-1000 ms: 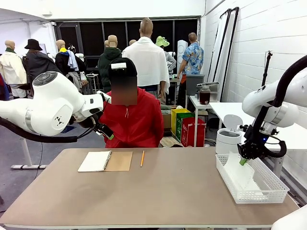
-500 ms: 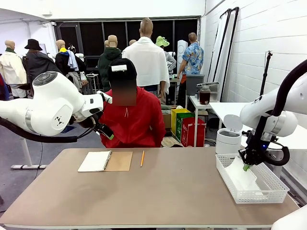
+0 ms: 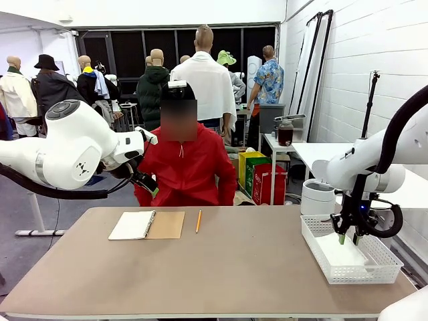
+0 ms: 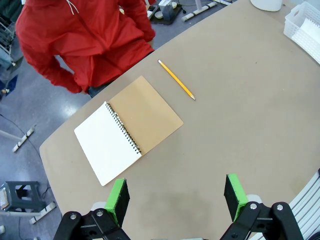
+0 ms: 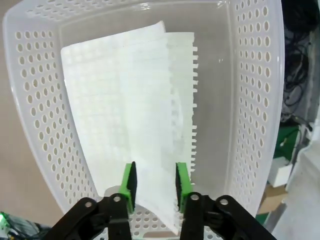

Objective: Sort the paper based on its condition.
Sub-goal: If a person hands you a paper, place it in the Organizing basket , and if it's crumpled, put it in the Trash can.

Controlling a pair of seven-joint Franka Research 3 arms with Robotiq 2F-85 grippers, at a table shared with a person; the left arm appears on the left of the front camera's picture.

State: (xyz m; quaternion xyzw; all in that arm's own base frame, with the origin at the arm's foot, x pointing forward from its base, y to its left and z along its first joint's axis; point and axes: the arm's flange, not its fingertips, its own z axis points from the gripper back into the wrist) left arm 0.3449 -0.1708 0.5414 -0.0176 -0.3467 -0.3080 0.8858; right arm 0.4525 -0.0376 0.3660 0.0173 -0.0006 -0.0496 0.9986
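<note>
Smooth white paper (image 5: pixel 130 100) with a torn spiral edge lies flat in the white mesh tray (image 5: pixel 35 100). In the right wrist view my right gripper (image 5: pixel 156 185) hovers just above the near end of the paper, green pads parted and not pinching it. From the front, that gripper (image 3: pixel 348 239) hangs over the tray (image 3: pixel 384 264) at the table's right end, with the paper (image 3: pixel 340 253) under it. My left gripper (image 4: pixel 176 197) is open and holds nothing, high above the table; from the front it (image 3: pixel 150 188) is raised at the far left.
An open spiral notebook (image 3: pixel 137 225) with a brown cover and a yellow pencil (image 3: pixel 198 221) lie at the far side of the table. A person in a red jacket (image 3: pixel 184 170) sits behind them. A white lidded bin (image 3: pixel 317 195) stands beyond the tray.
My right gripper came down into the tray with the sheet and its jaws parted, leaving the paper lying flat. The person shifted slightly right. The left arm stayed still.
</note>
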